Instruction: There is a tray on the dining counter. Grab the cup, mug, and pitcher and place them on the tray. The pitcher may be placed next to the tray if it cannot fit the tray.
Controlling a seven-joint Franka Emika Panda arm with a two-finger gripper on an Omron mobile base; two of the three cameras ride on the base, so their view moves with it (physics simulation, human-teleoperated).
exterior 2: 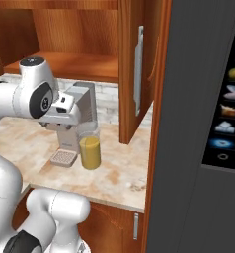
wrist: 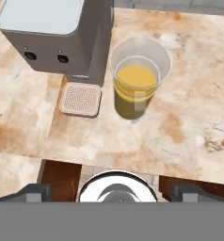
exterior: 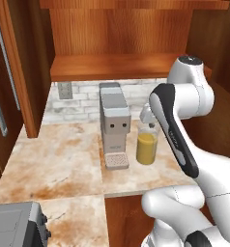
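The two-finger gripper (wrist: 112, 192) hangs above the beige marble-look counter (wrist: 189, 122) with its jaws spread wide and nothing between them, its dark tips low in the hand view. Just beyond stands the pitcher (wrist: 137, 80), a tall clear glass cylinder roughly half full of orange liquid, upright and just beside the grey box-shaped coffee machine (wrist: 62, 33). It is likely smooth, slippery, breakable and weighty with liquid, so a level grip around the mid-wall seems safest.
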